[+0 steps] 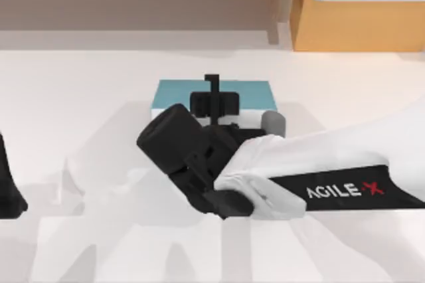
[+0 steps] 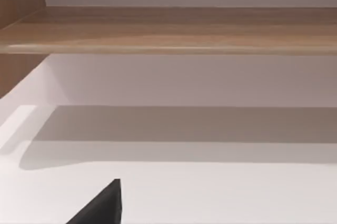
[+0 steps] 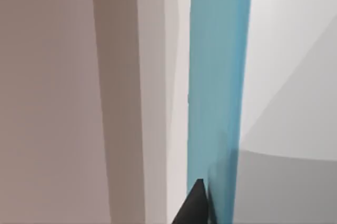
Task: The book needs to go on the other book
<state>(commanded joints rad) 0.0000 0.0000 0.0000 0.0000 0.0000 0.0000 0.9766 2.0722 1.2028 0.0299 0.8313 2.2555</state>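
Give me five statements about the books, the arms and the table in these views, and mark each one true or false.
1. The right gripper is over the near edge of the teal book. True.
2. The teal book has a red cover. False: its cover is plain teal.
3. The left arm sits at the table's left edge, away from the book. True.
4. The left arm is reaching over the teal book. False: the right arm is.
5. A wooden cabinet stands beyond the table's far right. True.

Reaching in from the table's right toward its middle, right gripper (image 1: 212, 97) pointed away from the camera; left arm (image 1: 10, 187) parked at left edge.
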